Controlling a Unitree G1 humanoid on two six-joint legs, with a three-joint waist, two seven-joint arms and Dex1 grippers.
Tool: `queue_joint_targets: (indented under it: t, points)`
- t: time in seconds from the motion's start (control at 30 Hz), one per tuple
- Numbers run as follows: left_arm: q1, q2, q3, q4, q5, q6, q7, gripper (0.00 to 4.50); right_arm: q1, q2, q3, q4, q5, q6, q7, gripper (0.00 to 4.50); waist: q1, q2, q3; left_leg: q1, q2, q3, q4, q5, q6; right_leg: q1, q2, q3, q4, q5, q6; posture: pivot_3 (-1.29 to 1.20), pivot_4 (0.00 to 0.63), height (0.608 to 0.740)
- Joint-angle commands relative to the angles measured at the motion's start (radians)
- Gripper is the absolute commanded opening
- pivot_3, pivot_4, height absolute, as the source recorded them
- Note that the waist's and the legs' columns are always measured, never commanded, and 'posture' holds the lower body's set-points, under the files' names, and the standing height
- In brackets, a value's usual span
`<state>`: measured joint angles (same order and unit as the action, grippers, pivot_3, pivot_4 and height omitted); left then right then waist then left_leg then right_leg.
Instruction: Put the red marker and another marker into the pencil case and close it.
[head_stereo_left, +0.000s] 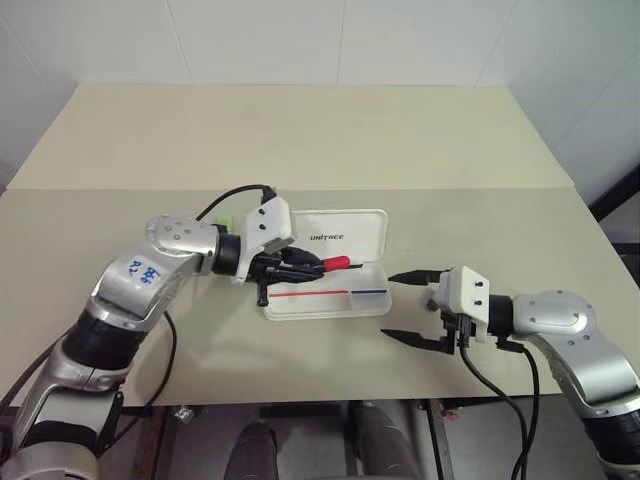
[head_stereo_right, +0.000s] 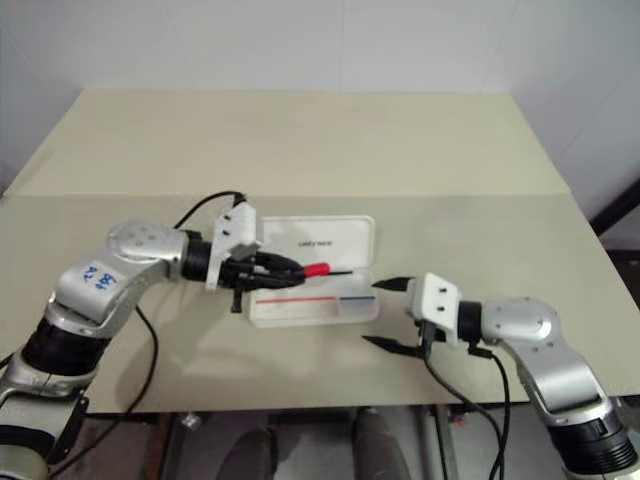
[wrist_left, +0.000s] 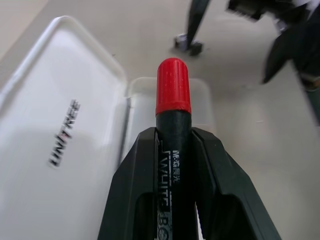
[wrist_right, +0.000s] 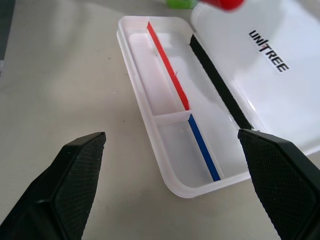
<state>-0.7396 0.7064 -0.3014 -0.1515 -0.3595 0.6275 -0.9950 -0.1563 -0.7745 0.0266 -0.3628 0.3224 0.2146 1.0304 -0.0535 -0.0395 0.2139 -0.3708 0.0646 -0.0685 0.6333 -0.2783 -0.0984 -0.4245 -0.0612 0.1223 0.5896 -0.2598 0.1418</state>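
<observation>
We see the pencil case (head_stereo_left: 330, 270) lying open on the beige surface (head_stereo_left: 300, 140), its long axis running across the view from the robot's left to its right. The lid is laid back flat on the far side, printed logo facing up, and the shallow tray sits on the near side. Inside the tray a red stripe runs along the left part and a blue stripe along the right part, with a small divider between them.

Our left end effector (head_stereo_left: 300, 266) is clamped on the red marker (head_stereo_left: 335, 263). The marker's dark barrel sits between the two black fingers (wrist_left: 225, 200), and its red cap sticks out past the fingertips. Its long axis lies roughly parallel to the case's length, cap pointing toward the robot's right. It is held above the case, over the hinge line between lid and tray; we cannot tell whether it touches the case.

Our right end effector (head_stereo_left: 408, 305) hangs just off the right end of the case, fingers spread wide apart and holding nothing, aimed toward the tray's open end.

A bit of light green, the other marker (head_stereo_left: 227, 222), shows behind the left wrist, on the surface beside the case's left end.
</observation>
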Motion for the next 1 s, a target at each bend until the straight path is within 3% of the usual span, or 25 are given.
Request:
queue_joint_targets:
  t: [0.03, 0.3, 0.6, 0.97, 1.0]
  points:
    - [-0.084, -0.065, -0.047, 0.064, 0.064, -0.032, -0.011, 0.59, 0.028, -0.003, -0.041, -0.064, 0.018, 0.015, -0.033, 4.50, 0.002, 0.000, 0.000, 0.000, 0.000, 0.000, 0.000, 0.000, 0.000, 0.000, 0.000, 0.000, 0.001, 0.000, 0.000, 0.00, 0.150, 0.740]
    - [-0.145, -0.189, -0.086, 0.161, 0.138, -0.045, -0.008, 0.59, 0.054, -0.004, -0.052, -0.097, 0.012, 0.036, -0.073, 4.50, 0.006, 0.000, 0.000, 0.000, 0.000, 0.000, 0.000, 0.000, 0.001, 0.000, 0.000, 0.001, 0.001, 0.001, 0.003, 0.00, 0.150, 0.740]
    - [-0.164, -0.244, -0.106, 0.207, 0.212, -0.031, 0.004, 0.59, 0.070, -0.009, -0.067, -0.114, 0.011, 0.051, -0.096, 4.50, 0.009, 0.000, 0.000, 0.000, 0.000, 0.000, 0.000, 0.000, 0.001, 0.000, 0.000, 0.001, 0.001, 0.001, 0.003, 0.00, 0.150, 0.740]
    - [-0.173, -0.257, -0.079, 0.208, 0.244, 0.000, 0.020, 4.36, 0.050, -0.012, -0.063, -0.098, 0.008, 0.056, -0.096, 4.50, 0.024, 0.000, 0.000, 0.000, 0.000, 0.000, 0.000, 0.000, 0.001, 0.000, 0.000, 0.001, 0.001, 0.001, 0.003, 0.00, 0.150, 0.740]
    - [-0.171, -0.255, -0.074, 0.199, 0.243, -0.001, 0.021, 4.47, 0.047, -0.012, -0.062, -0.096, 0.008, 0.056, -0.095, 4.50, 0.025, 0.000, 0.000, 0.000, 0.000, 0.000, 0.000, 0.000, 0.001, 0.000, 0.000, 0.001, 0.001, 0.001, 0.003, 0.00, 0.150, 0.740]
